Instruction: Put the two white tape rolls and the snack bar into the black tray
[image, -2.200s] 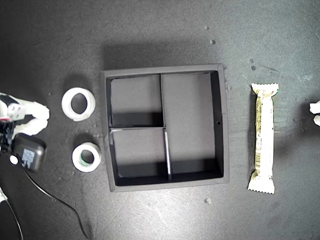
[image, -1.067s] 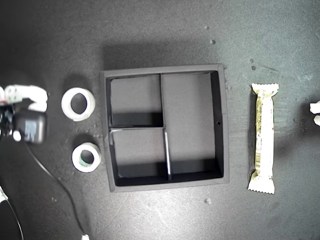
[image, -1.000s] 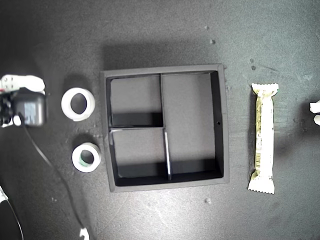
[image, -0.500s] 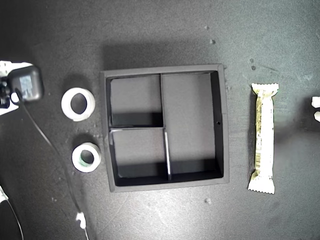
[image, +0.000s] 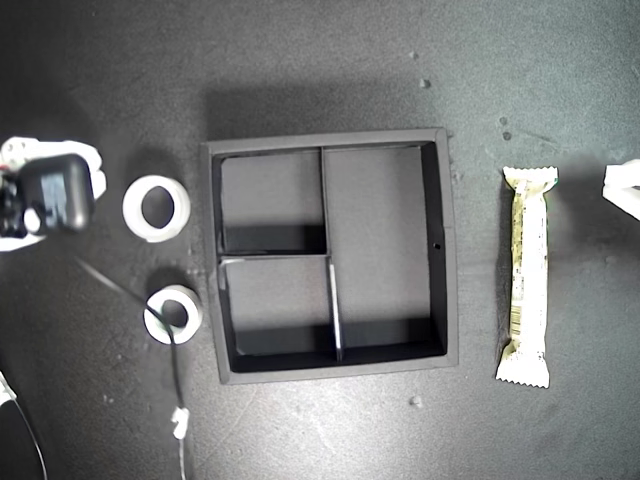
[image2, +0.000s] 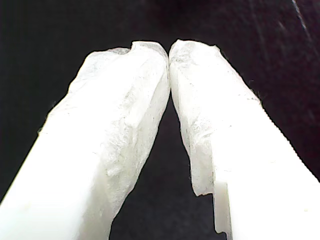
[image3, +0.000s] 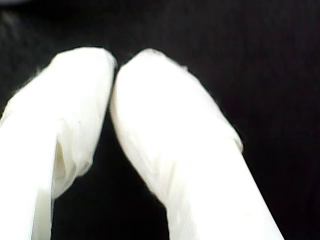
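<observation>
My first claw (image2: 169, 50) is pressing its tips together on nothing, and my second claw (image3: 114, 67) is doing the same; neither wrist view is showing which arm is which. In the exterior view, the wider tape roll (image: 158, 234) is lying just at 3 o'clock from the arm (image: 50, 195) at that view's left edge. The smaller tape roll (image: 192, 318) is sitting toward 5 o'clock, with a dark cable (image: 174, 360) crossing it. Both are resting on the bench at 9 o'clock of the black tray (image: 448, 250). The snack bar (image: 528, 275) is lying at the tray's 3 o'clock, its long axis running 12 to 6. Another arm's white tip (image: 625, 188) is showing near it.
</observation>
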